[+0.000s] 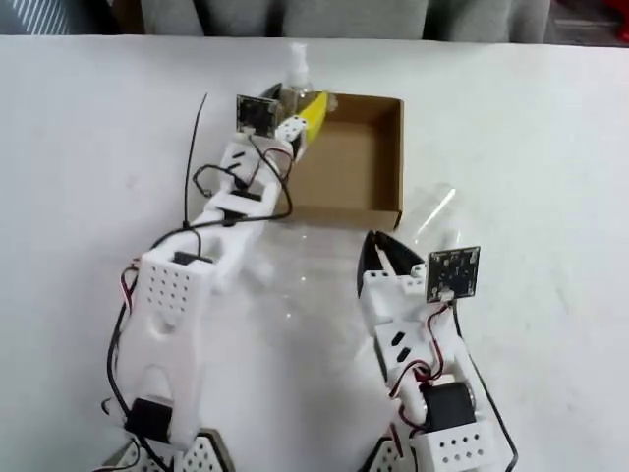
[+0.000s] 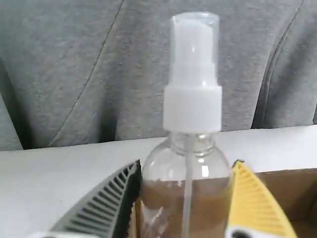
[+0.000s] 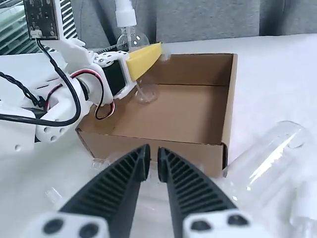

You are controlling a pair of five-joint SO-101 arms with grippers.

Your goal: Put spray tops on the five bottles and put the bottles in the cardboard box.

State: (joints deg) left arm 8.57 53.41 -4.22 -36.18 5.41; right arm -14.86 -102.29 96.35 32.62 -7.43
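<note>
A clear bottle (image 2: 185,198) with a white spray top (image 2: 193,79) stands upright between the grey and yellow fingers of my left gripper (image 2: 185,178), which is shut on it. From above, this bottle (image 1: 298,74) is at the far left corner of the cardboard box (image 1: 378,211), and its base (image 3: 146,93) sits inside the box (image 3: 198,106). My right gripper (image 3: 152,161) hovers before the box's near wall, black fingers together with nothing between them. A bare clear bottle (image 3: 270,156) lies on the table right of the box.
The lying bottle (image 1: 432,208) rests to the right of the box and of my right gripper's fingers. Faint clear plastic pieces (image 3: 101,161) lie on the white table (image 1: 550,147) by the box's near wall. A grey upholstered backrest runs behind the far edge.
</note>
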